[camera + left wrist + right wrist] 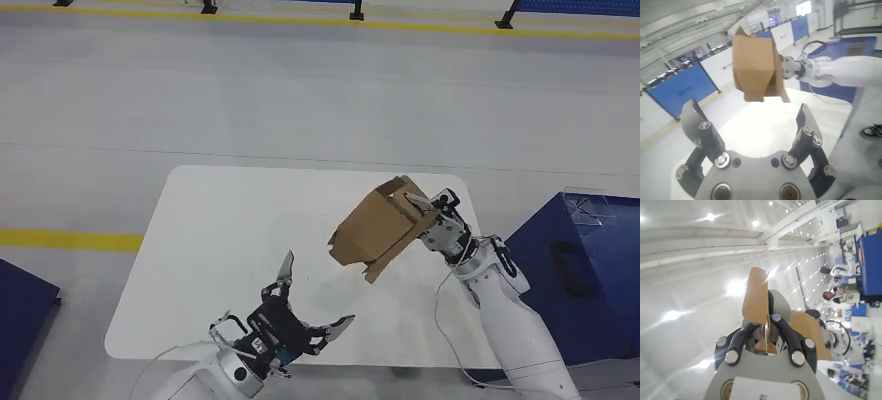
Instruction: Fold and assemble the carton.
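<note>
A brown cardboard carton (375, 228), partly folded with loose flaps hanging, is held in the air above the right side of the white table (220, 250). My right gripper (425, 208) is shut on a flap of the carton (755, 300) at its far right end. In the left wrist view the carton (753, 68) hangs tilted ahead, with the right arm behind it. My left gripper (315, 295) stands open near the table's front edge, below and to the left of the carton, with nothing between its fingers (804, 115).
A dark blue cabinet (580, 260) stands to the right of the table, another blue object (20, 300) at the left. Blue and white partition panels (677, 89) line the room behind. Bare table surface lies to the left of the carton.
</note>
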Motion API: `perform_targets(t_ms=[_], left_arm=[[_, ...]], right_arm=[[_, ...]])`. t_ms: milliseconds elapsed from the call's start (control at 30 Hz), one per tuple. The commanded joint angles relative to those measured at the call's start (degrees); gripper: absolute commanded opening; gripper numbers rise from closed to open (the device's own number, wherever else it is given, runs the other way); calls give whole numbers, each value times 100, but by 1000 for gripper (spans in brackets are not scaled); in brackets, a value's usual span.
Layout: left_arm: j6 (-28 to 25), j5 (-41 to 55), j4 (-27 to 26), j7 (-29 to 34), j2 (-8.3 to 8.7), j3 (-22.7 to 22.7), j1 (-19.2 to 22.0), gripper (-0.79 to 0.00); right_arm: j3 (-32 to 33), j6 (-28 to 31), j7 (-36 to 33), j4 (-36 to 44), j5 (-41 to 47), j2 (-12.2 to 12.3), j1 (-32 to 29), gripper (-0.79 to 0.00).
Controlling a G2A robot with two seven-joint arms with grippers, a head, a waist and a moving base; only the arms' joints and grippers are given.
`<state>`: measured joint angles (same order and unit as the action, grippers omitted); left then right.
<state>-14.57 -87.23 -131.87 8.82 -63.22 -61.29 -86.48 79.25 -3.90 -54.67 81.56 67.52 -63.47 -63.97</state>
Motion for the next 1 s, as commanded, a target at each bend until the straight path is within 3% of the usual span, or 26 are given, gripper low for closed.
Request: perform_targets(t_ms=[0, 533, 967], left_arm=[[-253, 311, 75, 133, 0, -115, 114, 0], [-661, 1102, 298, 1013, -89, 27, 733, 0], [-1429, 1588, 410, 1848, -176, 716, 1256, 0]], right_arm=[[35, 234, -45, 12, -189, 2, 7, -785], [-238, -155, -250, 18, -488, -48, 22, -785], [-216, -146, -140, 66, -738, -59, -12, -785]])
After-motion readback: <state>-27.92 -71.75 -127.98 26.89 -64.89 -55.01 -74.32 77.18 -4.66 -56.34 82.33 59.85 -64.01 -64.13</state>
